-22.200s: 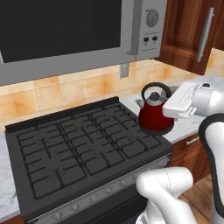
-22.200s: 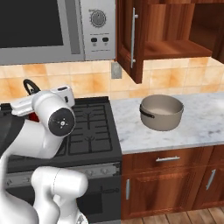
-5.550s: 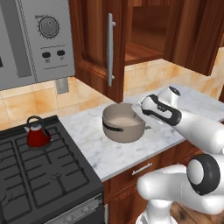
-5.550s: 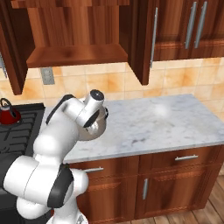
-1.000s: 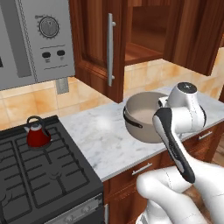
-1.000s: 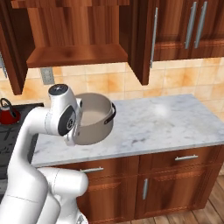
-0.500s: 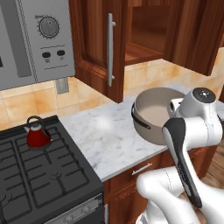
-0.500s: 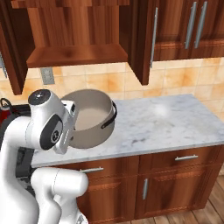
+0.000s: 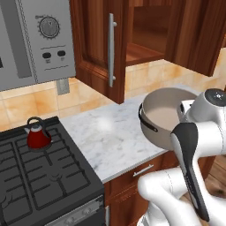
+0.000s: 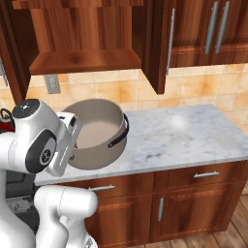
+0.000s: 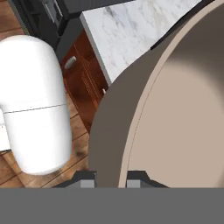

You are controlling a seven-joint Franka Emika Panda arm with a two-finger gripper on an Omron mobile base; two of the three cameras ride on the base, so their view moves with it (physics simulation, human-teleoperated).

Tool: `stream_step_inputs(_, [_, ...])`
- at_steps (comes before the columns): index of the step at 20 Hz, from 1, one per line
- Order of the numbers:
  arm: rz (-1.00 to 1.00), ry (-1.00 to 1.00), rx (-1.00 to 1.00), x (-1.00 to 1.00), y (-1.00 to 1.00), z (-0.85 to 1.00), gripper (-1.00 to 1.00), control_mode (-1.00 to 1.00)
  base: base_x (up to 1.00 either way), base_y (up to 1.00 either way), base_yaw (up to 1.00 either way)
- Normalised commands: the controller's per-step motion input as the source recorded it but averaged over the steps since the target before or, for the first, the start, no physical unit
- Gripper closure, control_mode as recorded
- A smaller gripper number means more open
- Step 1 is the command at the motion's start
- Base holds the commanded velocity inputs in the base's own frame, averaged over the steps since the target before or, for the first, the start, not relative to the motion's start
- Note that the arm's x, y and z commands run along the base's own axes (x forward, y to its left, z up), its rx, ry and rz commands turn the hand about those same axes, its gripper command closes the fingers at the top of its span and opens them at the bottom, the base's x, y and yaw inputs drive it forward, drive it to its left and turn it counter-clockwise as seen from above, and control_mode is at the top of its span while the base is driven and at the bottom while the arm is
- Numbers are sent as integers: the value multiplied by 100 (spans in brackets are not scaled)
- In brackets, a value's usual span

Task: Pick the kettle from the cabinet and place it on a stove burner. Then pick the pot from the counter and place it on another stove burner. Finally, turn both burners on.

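Gripper [image 11: 111, 180] holds pot [image 9: 165, 115] tilted above counter [image 9: 112, 141], kettle [image 9: 37, 134] apart.

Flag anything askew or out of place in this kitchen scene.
The wide taupe-grey metal pot is tipped slightly, its pale inside facing mostly up, clamped by its wall in the gripper above the marble counter's edge. The small dark-red kettle sits upright on the stove.

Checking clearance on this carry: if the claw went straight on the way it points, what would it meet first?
The claw is shut on the rim of the wide taupe-grey metal pot. Beyond the pot lies the white-grey veined marble counter, probably next, though depth is unclear.
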Motion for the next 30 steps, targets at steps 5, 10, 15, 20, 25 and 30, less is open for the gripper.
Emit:
stream_step_inputs(5, [0,-1,0,-4,0,0,100,100,-9,0,0])
stream_step_inputs(10, [0,0,0,0,0,0,100,100,-60,0,-3])
stream_step_inputs(15, [0,0,0,0,0,0,100,100,-69,3,-2])
stream_step_inputs(20, [0,0,0,0,0,0,100,100,-65,23,0])
stream_step_inputs(25, [0,0,0,0,0,0,100,100,-52,41,0])
stream_step_inputs(30, [0,0,0,0,0,0,100,100,-37,47,0])
